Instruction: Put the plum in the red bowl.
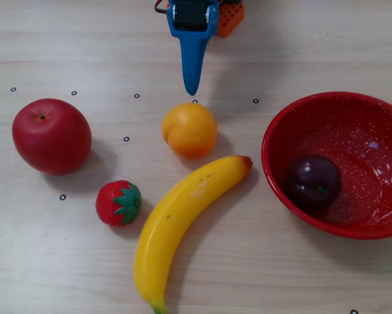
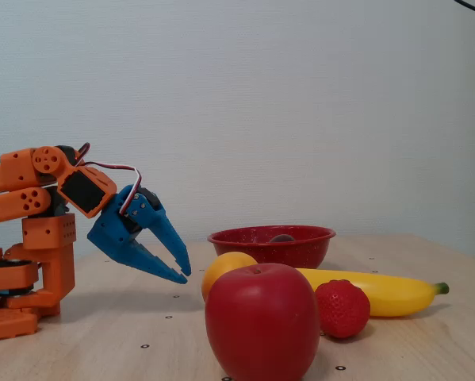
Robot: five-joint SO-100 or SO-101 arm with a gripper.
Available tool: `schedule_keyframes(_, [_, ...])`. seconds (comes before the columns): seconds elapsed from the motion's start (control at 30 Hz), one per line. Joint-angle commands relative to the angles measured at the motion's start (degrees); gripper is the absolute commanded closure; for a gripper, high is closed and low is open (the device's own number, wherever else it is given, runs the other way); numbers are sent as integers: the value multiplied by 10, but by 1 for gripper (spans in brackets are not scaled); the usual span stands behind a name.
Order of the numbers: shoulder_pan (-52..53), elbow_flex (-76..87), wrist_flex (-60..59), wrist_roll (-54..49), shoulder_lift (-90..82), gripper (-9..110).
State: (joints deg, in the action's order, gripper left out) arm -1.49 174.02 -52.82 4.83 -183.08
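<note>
In the side-on fixed view, the red apple stands nearest the camera, with the strawberry just beside it on the right and the banana stretching away behind both. The orange-yellow fruit peeks out behind the apple's top left. Farther back sits the red bowl, and a dark rounded top of the plum barely shows above its rim. On the left, the orange arm holds the blue gripper above the table, its two fingers slightly parted at the tips and holding nothing. In the top-down fixed view, the banana lies along the lower middle, the strawberry to its left, the apple farther left. The plum rests inside the red bowl on the right, towards its left wall. The orange-yellow fruit sits near the centre, and the gripper points down toward it from the top edge, close but apart.
</note>
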Motion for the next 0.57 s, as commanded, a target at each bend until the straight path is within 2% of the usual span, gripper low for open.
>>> schedule_keyframes(0.0, [-5,5,-4,-8,-7,101])
schedule_keyframes(0.53, [2,5,-4,1,-7,101])
